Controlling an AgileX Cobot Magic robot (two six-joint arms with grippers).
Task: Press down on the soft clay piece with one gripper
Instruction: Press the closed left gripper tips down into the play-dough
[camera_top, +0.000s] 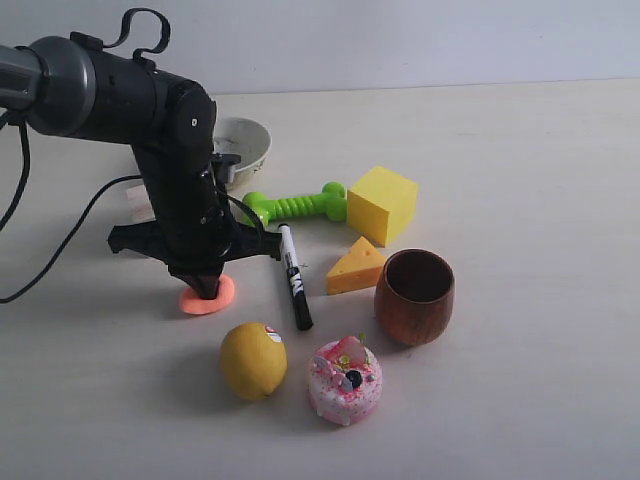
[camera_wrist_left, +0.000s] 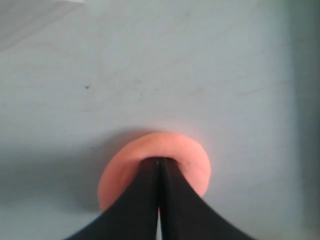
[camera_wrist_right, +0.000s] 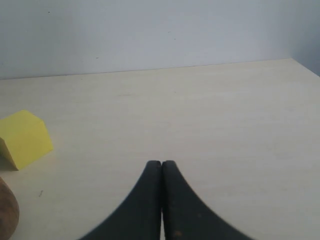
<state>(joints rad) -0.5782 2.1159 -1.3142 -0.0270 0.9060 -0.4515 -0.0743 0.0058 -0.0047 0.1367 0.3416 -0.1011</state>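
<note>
Left of the marker (camera_top: 295, 290), the left gripper (camera_top: 207, 288), clenched with nothing between its fingers, is pressing into the soft clay piece (camera_top: 222, 297); next likely needs its fingers opened.

Clutter on the pale surface (camera_top: 530, 180)

A yellow lemon (camera_top: 253, 360) and a pink toy cake (camera_top: 345, 381) sit side by side in front. A brown wooden cup (camera_top: 414, 296) stands upright just beside an orange cheese wedge (camera_top: 355, 267). Behind them are a yellow cube (camera_top: 381, 204), a green bone toy (camera_top: 295, 206), a black marker (camera_top: 295, 277) and a white bowl (camera_top: 245, 145)
</note>
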